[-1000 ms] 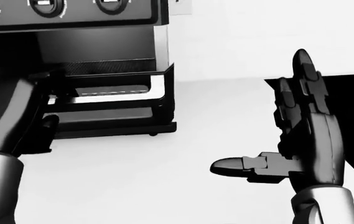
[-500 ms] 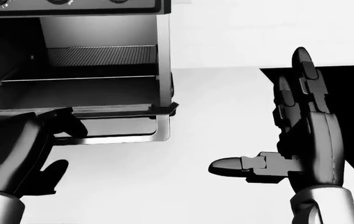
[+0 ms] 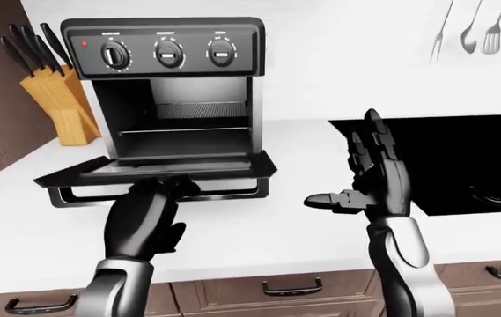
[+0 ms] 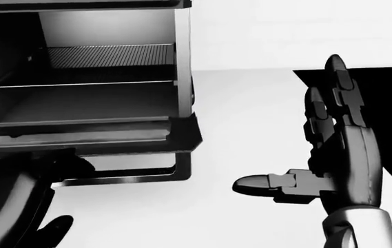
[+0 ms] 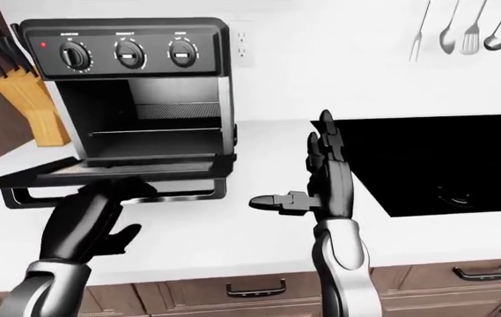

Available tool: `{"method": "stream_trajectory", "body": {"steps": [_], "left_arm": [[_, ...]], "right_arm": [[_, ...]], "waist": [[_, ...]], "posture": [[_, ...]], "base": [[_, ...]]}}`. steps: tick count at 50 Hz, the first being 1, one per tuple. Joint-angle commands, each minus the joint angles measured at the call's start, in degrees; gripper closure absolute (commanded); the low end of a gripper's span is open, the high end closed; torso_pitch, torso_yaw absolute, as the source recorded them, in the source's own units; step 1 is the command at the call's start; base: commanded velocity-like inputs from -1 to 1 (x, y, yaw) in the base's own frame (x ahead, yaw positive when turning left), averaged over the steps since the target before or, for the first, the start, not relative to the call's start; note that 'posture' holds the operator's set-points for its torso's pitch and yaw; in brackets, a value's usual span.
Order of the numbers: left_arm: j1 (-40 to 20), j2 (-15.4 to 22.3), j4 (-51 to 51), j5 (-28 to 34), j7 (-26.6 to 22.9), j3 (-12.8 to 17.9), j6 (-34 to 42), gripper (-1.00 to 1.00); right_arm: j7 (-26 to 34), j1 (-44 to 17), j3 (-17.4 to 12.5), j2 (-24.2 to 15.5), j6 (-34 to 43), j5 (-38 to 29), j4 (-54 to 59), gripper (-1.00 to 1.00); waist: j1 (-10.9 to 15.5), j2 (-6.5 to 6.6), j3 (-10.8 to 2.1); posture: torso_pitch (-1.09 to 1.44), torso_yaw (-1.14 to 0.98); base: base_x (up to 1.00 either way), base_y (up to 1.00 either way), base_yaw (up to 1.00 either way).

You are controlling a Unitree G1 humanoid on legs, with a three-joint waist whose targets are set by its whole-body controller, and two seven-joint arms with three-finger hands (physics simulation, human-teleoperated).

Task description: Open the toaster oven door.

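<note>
**Toaster oven door lowered, left hand at its handle**

While the left hand (image 3: pixel 145 221) reaches to the handle bar (image 3: pixel 158 193) of the oven door, its fingertips (image 3: pixel 164 188) are at the bar, but I cannot tell if they close round it. The right hand (image 3: pixel 375 181) stands upright over the white counter (image 3: pixel 303 224), released, with fingers straight and the thumb pointing left; it touches nothing.

The toaster oven door (image 3: pixel 158 170) lies folded down, almost flat, at the near side of the toaster oven (image 3: pixel 169 89). The open cavity shows a wire rack (image 3: pixel 199 110) inside. Three knobs (image 3: pixel 169 53) sit in a row on the black panel above the opening.

Left of the oven, a wooden knife block (image 3: pixel 61 102) holds black-handled knives. Right of the right hand lies a black cooktop (image 3: pixel 462 158). Metal utensils (image 3: pixel 479 30) hang on the far wall, at the upper right. Brown drawers with handles (image 3: pixel 293 288) run under the counter.
</note>
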Motion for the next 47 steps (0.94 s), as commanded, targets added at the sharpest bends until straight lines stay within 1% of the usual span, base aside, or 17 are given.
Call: {"method": "stream_trajectory", "body": {"steps": [1, 4, 9, 15, 22, 26, 29, 31, 34, 37, 39, 40, 42, 44, 45, 46, 47], "left_arm": [[-0.2, -0.2, -0.1, -1.3, -2.7, -0.8, -0.4, -0.29], [-0.1, -0.4, -0.5, -1.3, -2.9, -0.8, -0.5, -0.28], [1.9, -0.9, -3.0, -1.3, -3.9, -0.9, -1.0, -0.32], [4.0, -1.5, -7.4, -2.1, -6.5, 0.0, -1.5, -0.33], [9.3, -3.4, -14.6, -2.8, -8.8, 0.4, -3.2, -0.33], [12.4, -5.1, -18.2, -2.5, -9.2, -0.6, -4.6, -0.33], [11.9, -5.4, -20.5, -2.6, -11.0, -0.3, -4.3, -0.32], [11.6, -5.1, -21.2, -4.1, -10.9, 1.3, -4.6, -0.31], [11.6, -5.6, -22.7, -5.5, -11.1, 3.3, -5.7, -0.31], [9.6, -8.4, -23.0, -6.9, -12.9, 7.2, -9.1, -0.32], [7.0, -9.9, -23.0, -8.3, -14.6, 10.3, -10.4, -0.30], [6.7, -10.5, -23.0, -8.5, -15.1, 10.9, -11.1, -0.30], [3.9, -10.7, -23.0, -9.8, -15.7, 13.3, -10.4, -0.29], [0.0, -10.4, -23.0, -11.3, -16.2, 15.4, -8.1, -0.29], [-2.4, -9.5, -23.0, -12.1, -16.6, 16.7, -6.3, -0.40], [-4.9, -8.6, -23.0, -13.2, -16.9, 18.1, -4.2, -0.43], [-9.1, -9.2, -23.0, -12.5, -20.2, 19.7, -3.6, -0.43]], "right_arm": [[0.1, -1.5, 0.1, -0.1, -1.4, 0.1, -2.1, -1.00], [0.1, -1.4, 0.1, -0.1, -1.3, 0.1, -2.2, -1.00], [0.1, -1.5, 0.0, -0.2, -1.4, 0.2, -2.0, -1.00], [-0.1, -1.6, 0.0, -0.2, -1.2, 0.2, -2.2, -1.00], [0.0, -1.5, 0.1, -0.1, -2.1, 0.1, -1.5, -1.00], [0.0, -1.3, 0.1, -0.1, -2.0, 0.1, -1.7, -1.00], [0.0, -1.2, 0.1, -0.1, -2.0, 0.1, -1.9, -1.00], [0.0, -1.2, 0.0, -0.1, -1.7, 0.2, -2.1, -1.00], [-0.1, -1.3, 0.0, -0.2, -1.4, 0.2, -2.4, -1.00], [-0.2, -1.4, -0.1, -0.2, -0.9, 0.3, -2.9, -1.00], [-0.3, -1.5, -0.1, -0.3, -0.5, 0.4, -3.4, -1.00], [-0.3, -1.5, -0.1, -0.3, -0.4, 0.4, -3.4, -1.00], [-0.3, -1.6, -0.1, -0.3, -0.2, 0.4, -3.6, -1.00], [-0.3, -1.7, -0.1, -0.3, -0.1, 0.4, -3.7, -1.00], [-0.4, -1.7, -0.2, -0.3, 0.2, 0.5, -4.0, -1.00], [-0.5, -1.9, -0.3, -0.4, 0.7, 0.6, -4.4, -1.00], [-0.5, -2.0, -0.5, -0.5, 1.0, 0.8, -4.8, -1.00]], "waist": [[-0.1, -0.15, 0.14], [0.1, -0.27, 0.22], [0.3, -0.40, 0.36], [0.1, -0.49, 0.55], [0.1, -0.63, 0.69], [0.2, -0.76, 0.75], [0.3, -0.84, 0.78], [0.4, -0.89, 0.79], [0.5, -0.83, 0.80], [0.5, -0.89, 0.85], [0.6, -0.98, 0.86], [0.6, -1.02, 0.86], [0.6, -1.04, 0.89], [0.6, -1.06, 0.90], [0.7, -1.06, 0.91], [0.7, -1.05, 0.93], [0.7, -1.03, 0.95]], "posture": [[-0.38, 0.00], [-0.38, 0.00], [-0.38, 0.00], [-0.38, 0.00], [-0.38, 0.00], [-0.38, 0.00], [-0.38, 0.00], [-0.38, 0.00], [-0.38, 0.00], [-0.38, 0.00], [-0.38, 0.00], [-0.38, 0.00], [-0.38, 0.00], [-0.38, 0.00], [-0.38, 0.00], [-0.38, 0.00], [-0.38, 0.00]], "base": [[0.00, 0.00, 0.00], [0.00, 0.00, 0.00], [0.00, 0.00, 0.00], [0.00, 0.00, 0.00], [0.00, 0.00, 0.00], [0.00, 0.00, 0.00], [0.00, 0.00, 0.00], [0.00, 0.00, 0.00], [0.00, 0.00, 0.00], [0.00, 0.00, 0.00], [0.00, 0.00, 0.00], [0.00, 0.00, 0.00], [0.00, 0.00, 0.00], [0.00, 0.00, 0.00], [0.00, 0.00, 0.00], [0.00, 0.00, 0.00], [0.00, 0.00, 0.00]]}}
